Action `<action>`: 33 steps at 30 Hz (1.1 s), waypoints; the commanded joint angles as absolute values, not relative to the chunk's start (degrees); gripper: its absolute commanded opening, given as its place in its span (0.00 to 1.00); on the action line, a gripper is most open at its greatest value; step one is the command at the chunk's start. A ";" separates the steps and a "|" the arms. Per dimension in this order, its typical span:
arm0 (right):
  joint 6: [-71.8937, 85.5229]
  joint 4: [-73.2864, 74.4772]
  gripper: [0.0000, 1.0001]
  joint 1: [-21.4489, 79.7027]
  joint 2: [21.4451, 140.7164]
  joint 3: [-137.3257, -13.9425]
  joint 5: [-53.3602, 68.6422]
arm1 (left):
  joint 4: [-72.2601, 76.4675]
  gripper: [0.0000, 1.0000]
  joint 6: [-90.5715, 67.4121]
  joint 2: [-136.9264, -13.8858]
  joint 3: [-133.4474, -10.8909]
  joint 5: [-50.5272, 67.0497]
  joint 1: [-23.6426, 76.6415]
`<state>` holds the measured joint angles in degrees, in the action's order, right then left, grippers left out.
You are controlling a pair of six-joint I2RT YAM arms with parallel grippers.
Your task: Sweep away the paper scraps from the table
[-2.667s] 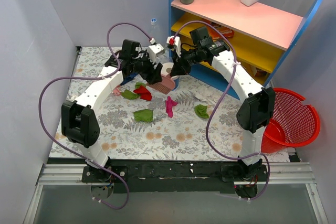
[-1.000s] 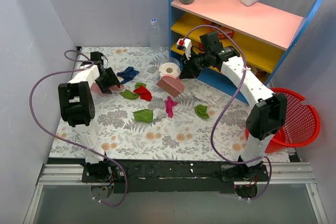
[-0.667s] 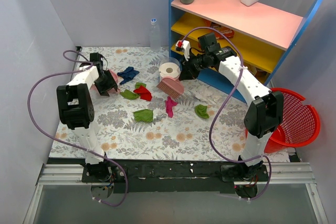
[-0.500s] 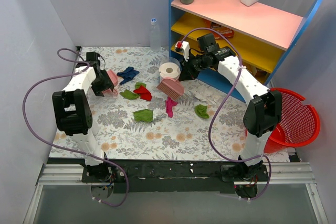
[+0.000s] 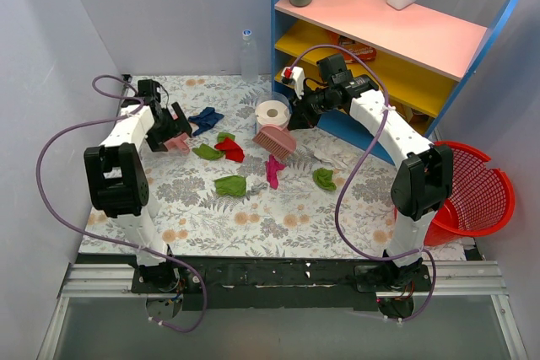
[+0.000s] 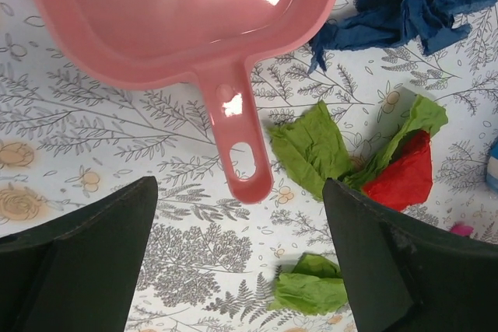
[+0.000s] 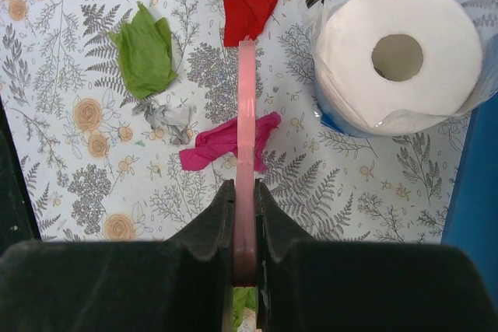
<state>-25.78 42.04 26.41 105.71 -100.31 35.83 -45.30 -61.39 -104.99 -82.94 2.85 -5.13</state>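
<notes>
Paper scraps lie mid-table (image 5: 278,225): dark blue (image 5: 205,119), green (image 5: 207,152), red (image 5: 229,149), green (image 5: 229,185), magenta (image 5: 273,170), green (image 5: 323,178). My left gripper (image 5: 171,121) is open at the back left, above a pink dustpan (image 5: 178,144). In the left wrist view the gripper (image 6: 241,270) is empty; the dustpan (image 6: 179,21) lies flat, its handle (image 6: 237,145) pointing between the jaws. My right gripper (image 5: 304,112) is shut on a pink brush (image 5: 275,139). In the right wrist view the gripper (image 7: 246,192) clamps the brush handle (image 7: 247,114) over the magenta scrap (image 7: 218,145), near a whitish scrap (image 7: 167,118).
A white paper roll (image 5: 272,112) in clear plastic stands right behind the brush. A clear bottle (image 5: 247,52) stands at the back wall. A blue shelf (image 5: 380,48) borders the back right. A red basket (image 5: 468,187) sits off the table's right edge.
My left arm swung from the table's middle to the back left, where the dustpan now lies flat under the open jaws. My right gripper with the brush shifted slightly.
</notes>
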 commanded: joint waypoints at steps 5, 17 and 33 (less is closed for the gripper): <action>-27.16 41.57 0.01 26.54 104.41 -100.63 35.33 | -41.75 0.84 -61.61 -108.98 -84.29 5.72 -4.75; -27.42 41.48 0.01 26.63 104.59 -100.55 35.24 | -43.94 0.72 -59.94 -102.84 -79.02 -3.60 -5.01; -27.51 41.57 0.01 26.72 106.44 -102.39 36.91 | -40.87 0.70 -53.96 -99.22 -74.35 -4.57 -5.01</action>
<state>-27.20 42.04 26.44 106.04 -100.31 34.89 -43.07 -56.31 -99.70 -74.39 -4.95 -5.04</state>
